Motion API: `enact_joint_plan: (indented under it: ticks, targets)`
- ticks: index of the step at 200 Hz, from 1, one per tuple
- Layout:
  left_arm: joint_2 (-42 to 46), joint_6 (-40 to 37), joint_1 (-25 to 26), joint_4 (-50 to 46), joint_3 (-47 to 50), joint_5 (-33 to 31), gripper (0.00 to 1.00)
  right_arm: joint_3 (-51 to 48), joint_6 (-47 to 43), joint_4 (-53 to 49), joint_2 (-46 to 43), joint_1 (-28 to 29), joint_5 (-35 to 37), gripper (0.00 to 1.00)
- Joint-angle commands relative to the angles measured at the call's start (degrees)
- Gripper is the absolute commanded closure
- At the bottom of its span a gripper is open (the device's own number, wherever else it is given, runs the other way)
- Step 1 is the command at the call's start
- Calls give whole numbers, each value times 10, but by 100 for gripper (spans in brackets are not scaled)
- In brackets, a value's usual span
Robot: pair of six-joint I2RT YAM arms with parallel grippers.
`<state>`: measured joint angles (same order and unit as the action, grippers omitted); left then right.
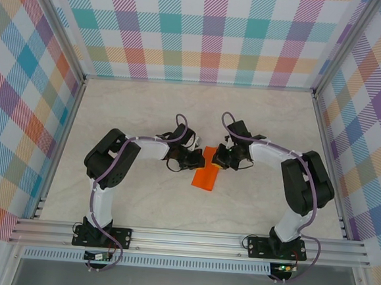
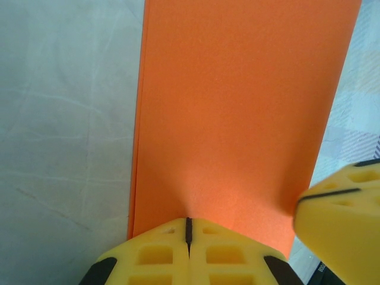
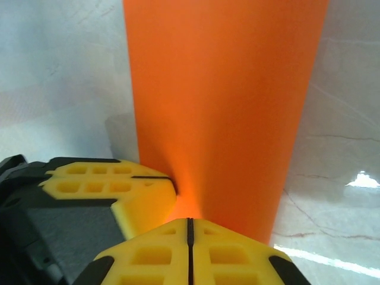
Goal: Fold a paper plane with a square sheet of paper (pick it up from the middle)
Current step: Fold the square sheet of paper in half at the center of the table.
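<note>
So, left claw and right claw meet over the mid counter at the orange paper. From the top cam it reads as a narrow rectangle (not a full square), set at a slight angle. Its far end is tucked btw the two claws and its near end points back toward the counter's near edge. Left claw is on its left side, right claw on its right, the two v. close together.

Left wrist cam: left claw is closed, yellow fingers pressed together w/ only a thin dark seam btw them, pinching the paper's near edge. The sheet runs straight up the frame from that pinch. Along its left edge two layers show, so it's doubled over. One yellow finger of the right claw sits at lower right, by the paper's corner.

Right wrist cam: same w/ the right claw, fingers shut on the paper's edge, orange glow right at the seam. Left claw's fingers come in from the left, tip right against the sheet beside that grip. Can't tell whether the paper's other end rests on the counter or hangs above it.
</note>
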<state>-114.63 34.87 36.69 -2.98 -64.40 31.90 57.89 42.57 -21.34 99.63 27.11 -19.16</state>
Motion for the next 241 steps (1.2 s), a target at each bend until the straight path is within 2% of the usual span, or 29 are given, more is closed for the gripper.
enact_joint_plan:
  ticks: [1,77,99,195,225,241]
  targets:
    - [-57,-9,10,-98,29,-83,100,17,-16,7,17,4,-12,93]
    - [-69,-5,11,-124,20,-104,100,-17,-66,25,32,2,-8,93]
    - [-69,-3,11,-164,16,-119,100,-43,-90,43,28,-3,-9,92]
    - [-82,-1,11,-187,15,-135,100,-147,-116,66,-76,-73,0,91]
    - [-82,-2,12,-185,16,-133,100,-145,-104,110,-134,-73,-39,91]
    - [-82,-3,12,-186,15,-133,100,-144,-85,157,-130,-72,-79,91]
